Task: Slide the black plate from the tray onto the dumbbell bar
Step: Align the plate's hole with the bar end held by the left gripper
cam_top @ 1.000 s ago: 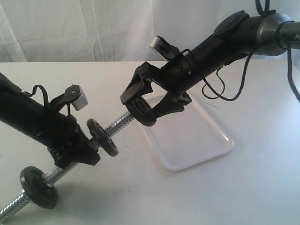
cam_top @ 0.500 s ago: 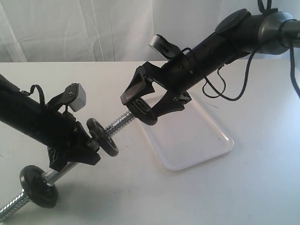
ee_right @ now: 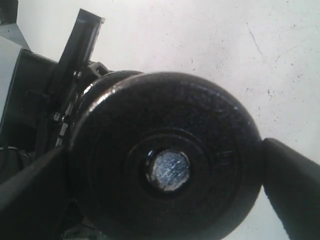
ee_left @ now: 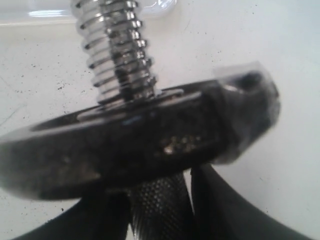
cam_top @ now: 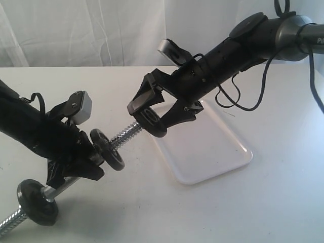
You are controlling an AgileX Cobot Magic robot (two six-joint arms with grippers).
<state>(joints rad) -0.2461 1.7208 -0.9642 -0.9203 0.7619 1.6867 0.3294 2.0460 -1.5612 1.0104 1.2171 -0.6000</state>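
Note:
My right gripper (cam_top: 154, 114) is shut on the black plate (cam_top: 152, 120), gripping its rim edge-on just above the far-left corner of the white tray (cam_top: 212, 147). The plate (ee_right: 200, 125) fills the right wrist view, and the chrome end face of the dumbbell bar (ee_right: 167, 170) shows inside its central hole. The bar (cam_top: 124, 134) slants from lower left up to the plate. My left gripper (cam_top: 88, 157) is shut on the bar's knurled middle (ee_left: 160, 205), right behind a black disc (cam_top: 107, 149) threaded on it. That disc (ee_left: 125, 145) hides part of the fingers.
A second black disc (cam_top: 35, 202) sits on the bar's lower part, with bare thread (cam_top: 10, 223) past it near the table's front left. A loose black cable (cam_top: 243, 101) hangs from the right arm over the tray's far end. A white curtain closes the back.
The left arm has drawn the bar and its two discs slightly left and down. My right gripper has followed leftward with the plate, staying at the bar's threaded tip.

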